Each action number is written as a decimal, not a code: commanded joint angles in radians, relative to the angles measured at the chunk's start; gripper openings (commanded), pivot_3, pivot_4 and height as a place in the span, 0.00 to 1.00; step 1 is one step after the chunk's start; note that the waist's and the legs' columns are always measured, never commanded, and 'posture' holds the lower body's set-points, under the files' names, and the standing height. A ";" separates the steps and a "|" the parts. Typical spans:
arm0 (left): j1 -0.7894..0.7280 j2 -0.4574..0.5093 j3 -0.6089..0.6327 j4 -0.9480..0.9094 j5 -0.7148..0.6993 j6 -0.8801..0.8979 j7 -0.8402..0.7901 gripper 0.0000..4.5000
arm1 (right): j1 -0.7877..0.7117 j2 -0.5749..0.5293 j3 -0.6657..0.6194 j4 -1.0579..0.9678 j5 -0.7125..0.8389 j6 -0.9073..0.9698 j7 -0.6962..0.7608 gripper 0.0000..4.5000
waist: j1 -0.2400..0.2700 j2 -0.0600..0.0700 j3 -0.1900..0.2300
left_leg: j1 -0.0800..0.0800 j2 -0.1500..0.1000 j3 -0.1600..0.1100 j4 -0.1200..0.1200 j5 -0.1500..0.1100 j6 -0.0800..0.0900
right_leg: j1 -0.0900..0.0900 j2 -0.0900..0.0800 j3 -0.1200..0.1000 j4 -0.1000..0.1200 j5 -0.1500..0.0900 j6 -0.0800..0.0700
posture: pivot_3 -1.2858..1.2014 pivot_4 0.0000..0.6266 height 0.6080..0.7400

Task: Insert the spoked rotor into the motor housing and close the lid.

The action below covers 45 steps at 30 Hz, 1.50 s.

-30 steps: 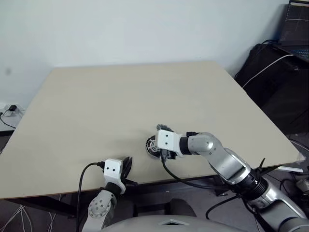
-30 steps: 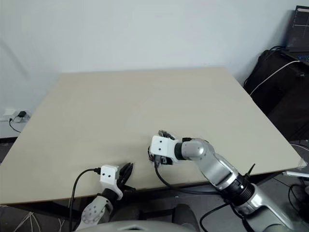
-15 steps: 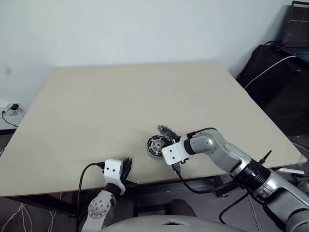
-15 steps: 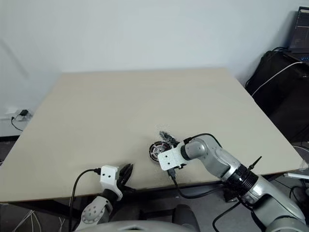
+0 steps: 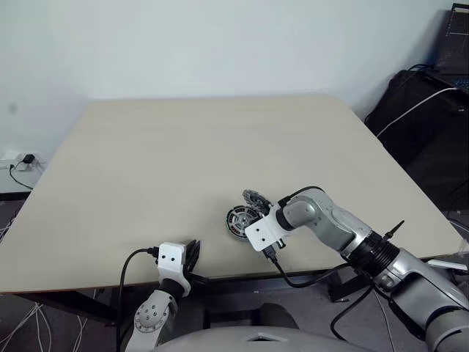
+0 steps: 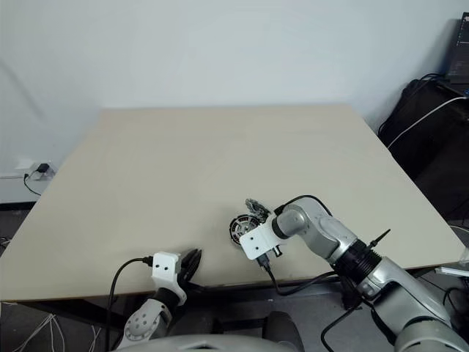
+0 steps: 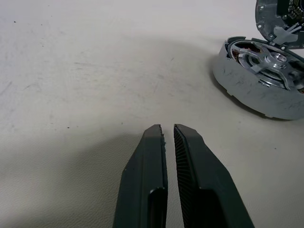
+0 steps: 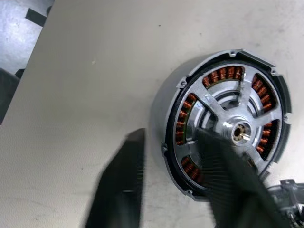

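Copper windings under spoked rotor (image 8: 237,130), right end effector (image 8: 183,156) straddling motor housing (image 8: 164,107) rim, unclamped.

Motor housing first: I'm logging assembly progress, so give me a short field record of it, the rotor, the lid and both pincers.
motor housing: flat on the table near its front edge, copper windings visible
spoked rotor: seated inside the housing
lid: not yet on, beside the housing
right pincer: fingers apart, one finger over the rotor, one outside the housing wall
left pincer: shut, empty, low over the table, short of the housing
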 commanded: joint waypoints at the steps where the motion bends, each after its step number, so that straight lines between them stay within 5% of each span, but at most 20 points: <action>1: -0.002 -0.009 -0.005 -0.039 -0.002 -0.022 0.004 0.09 | -0.018 0.004 -0.022 0.010 -0.015 -0.017 0.011 0.12 | 0.000 -0.001 -0.001 | 0.001 0.000 0.000 0.000 0.000 0.000 | 0.000 0.000 0.000 0.000 0.000 0.000 | 0.52 0.00 1.00; 3: -0.002 -0.010 -0.005 -0.039 -0.003 -0.023 0.006 0.09 | -0.017 0.006 -0.026 0.011 -0.019 -0.020 0.017 0.03 | -0.003 -0.001 -0.001 | 0.002 0.000 0.000 0.000 0.000 0.000 | 0.001 0.000 0.000 0.000 0.000 0.000 | 0.52 0.00 1.00; 11: -0.004 -0.011 -0.002 -0.018 -0.005 -0.037 0.001 0.09 | 0.021 0.022 -0.078 -0.021 0.014 0.043 0.016 0.01 | -0.001 0.000 -0.001 | 0.002 0.000 0.000 0.001 0.000 0.000 | 0.001 0.000 0.000 0.000 0.000 0.001 | 0.52 0.00 1.00; 24: -0.014 -0.015 -0.004 0.008 -0.011 -0.044 -0.013 0.09 | 0.203 0.072 -0.217 -0.387 0.173 0.635 0.027 0.01 | 0.009 0.000 -0.001 | 0.000 0.000 0.000 0.001 0.000 0.000 | 0.000 0.000 0.001 0.000 -0.001 0.001 | 0.52 0.00 1.00; 45: -0.008 -0.022 -0.013 -0.026 -0.008 -0.028 0.004 0.09 | 0.095 0.275 -0.234 -0.227 0.283 0.919 -0.235 0.01 | -0.010 0.000 -0.002 | 0.000 0.000 0.000 0.001 0.000 0.000 | -0.001 0.000 0.001 0.001 0.000 0.001 | 0.52 0.00 1.00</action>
